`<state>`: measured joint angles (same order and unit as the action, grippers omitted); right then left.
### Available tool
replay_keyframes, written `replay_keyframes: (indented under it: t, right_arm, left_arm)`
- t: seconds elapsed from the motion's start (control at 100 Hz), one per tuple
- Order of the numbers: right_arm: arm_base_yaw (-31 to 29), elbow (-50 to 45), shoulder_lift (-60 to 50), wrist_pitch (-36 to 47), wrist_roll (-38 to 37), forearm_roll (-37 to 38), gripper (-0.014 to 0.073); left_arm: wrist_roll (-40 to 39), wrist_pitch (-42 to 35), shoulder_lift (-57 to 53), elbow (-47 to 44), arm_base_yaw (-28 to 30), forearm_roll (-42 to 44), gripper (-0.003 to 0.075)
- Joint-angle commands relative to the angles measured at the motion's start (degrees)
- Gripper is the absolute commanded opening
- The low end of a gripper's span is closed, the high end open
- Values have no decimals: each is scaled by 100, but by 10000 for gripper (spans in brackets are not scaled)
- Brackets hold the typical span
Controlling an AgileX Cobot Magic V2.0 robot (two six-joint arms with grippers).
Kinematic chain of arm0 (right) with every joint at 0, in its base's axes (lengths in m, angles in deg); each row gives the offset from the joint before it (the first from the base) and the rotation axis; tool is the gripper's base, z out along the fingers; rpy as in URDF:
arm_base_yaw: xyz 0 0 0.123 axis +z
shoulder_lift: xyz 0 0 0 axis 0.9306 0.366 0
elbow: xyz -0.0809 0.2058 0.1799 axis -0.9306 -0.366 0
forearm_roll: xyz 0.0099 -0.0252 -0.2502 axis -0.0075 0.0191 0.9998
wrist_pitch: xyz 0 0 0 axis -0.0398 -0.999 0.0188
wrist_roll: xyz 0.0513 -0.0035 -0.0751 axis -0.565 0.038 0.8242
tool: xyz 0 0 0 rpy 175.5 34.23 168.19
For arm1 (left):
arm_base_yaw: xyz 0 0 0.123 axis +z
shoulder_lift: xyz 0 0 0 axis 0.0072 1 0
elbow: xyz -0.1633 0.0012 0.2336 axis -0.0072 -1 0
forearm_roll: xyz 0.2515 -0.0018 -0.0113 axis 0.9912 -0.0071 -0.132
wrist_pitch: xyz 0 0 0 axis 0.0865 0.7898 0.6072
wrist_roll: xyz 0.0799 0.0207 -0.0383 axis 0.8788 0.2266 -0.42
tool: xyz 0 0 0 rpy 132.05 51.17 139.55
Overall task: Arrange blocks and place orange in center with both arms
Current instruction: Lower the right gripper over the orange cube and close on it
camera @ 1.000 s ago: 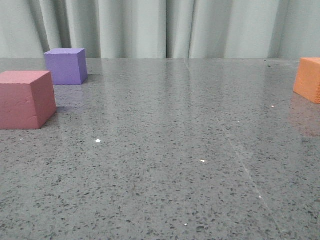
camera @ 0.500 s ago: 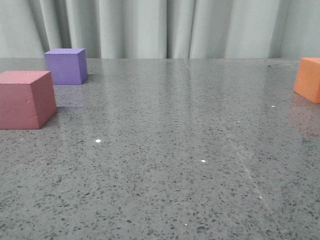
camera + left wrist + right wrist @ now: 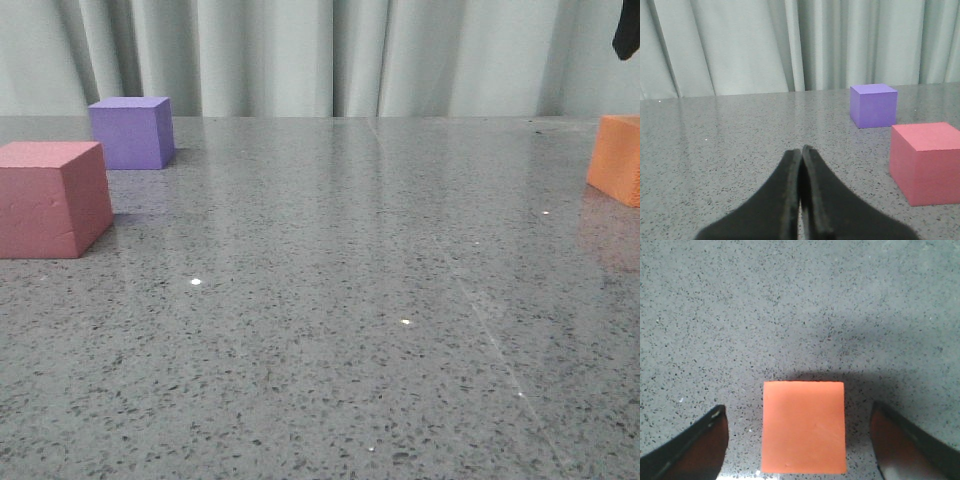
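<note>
The pink-red cube sits at the left of the grey table, with the purple cube just behind it. The orange cube sits at the far right edge of the front view. My right gripper is open and hangs above the orange cube, one finger on each side of it, not touching; a black tip of it shows at the top right of the front view. My left gripper is shut and empty, low over the table, left of the pink-red cube and purple cube.
The grey speckled table runs wide between the left cubes and the orange cube. A pale curtain hangs behind the table's far edge.
A black part of the right gripper has come into the top right corner of the front view, above the orange cube. The cubes have not moved.
</note>
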<state>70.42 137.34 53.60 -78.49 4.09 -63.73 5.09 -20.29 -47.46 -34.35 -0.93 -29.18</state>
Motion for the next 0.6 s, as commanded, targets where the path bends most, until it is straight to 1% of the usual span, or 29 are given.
replay_keyframes:
  t: [0.0, 0.59]
  right_arm:
    - [-33, 206, -112, 247, 61, 64, 579]
    - [-33, 200, 323, 230, 63, 64, 579]
  left_arm:
    - [-46, -441, -193, -322, 7, -3, -19]
    - [-46, -441, -193, -322, 7, -3, -19]
